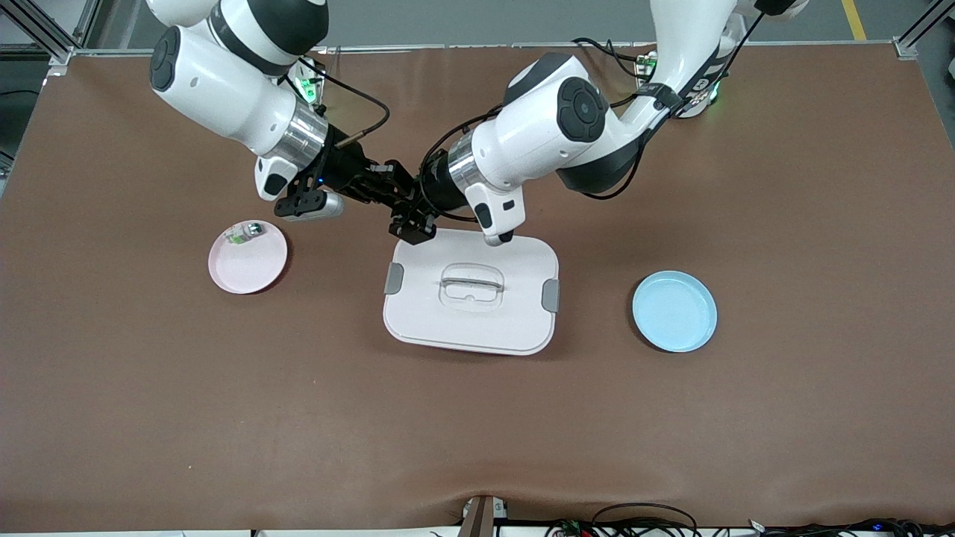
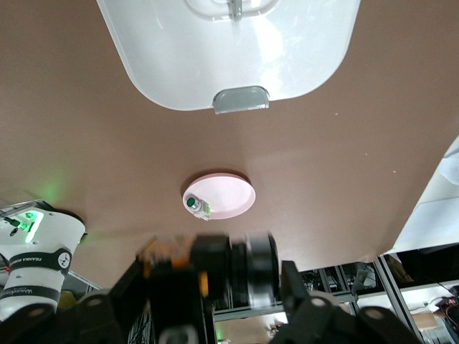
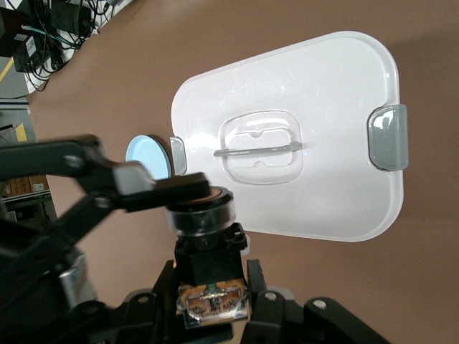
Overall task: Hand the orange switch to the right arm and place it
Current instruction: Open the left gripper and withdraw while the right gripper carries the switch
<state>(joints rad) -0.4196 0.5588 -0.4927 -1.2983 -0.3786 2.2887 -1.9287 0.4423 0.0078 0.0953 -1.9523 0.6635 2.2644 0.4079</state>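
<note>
Presently the handover is in hand: the right gripper [image 3: 213, 304] has its fingers pinching the orange switch [image 3: 208, 236] above the white lid's [image 1: 471, 294] edge. Whether the left gripper [image 1: 406, 216] has spread its fingers, I cannot tell. Next: left withdraws. 2 plates, pink [image 1: 248, 257] and blue [image 1: 674, 311], flank the lid on the worktop [image 1: 783, 186].

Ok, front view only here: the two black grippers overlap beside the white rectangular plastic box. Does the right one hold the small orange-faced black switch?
Observer: Yes, the right gripper is shut on the orange switch, on its black body.
Operator: Where's the left gripper?
Observer: The left gripper is at the switch's orange-faced end.
Operator: That thing on the round pink plate?
Observer: A clear small part with a round green face, by the rim.
</note>
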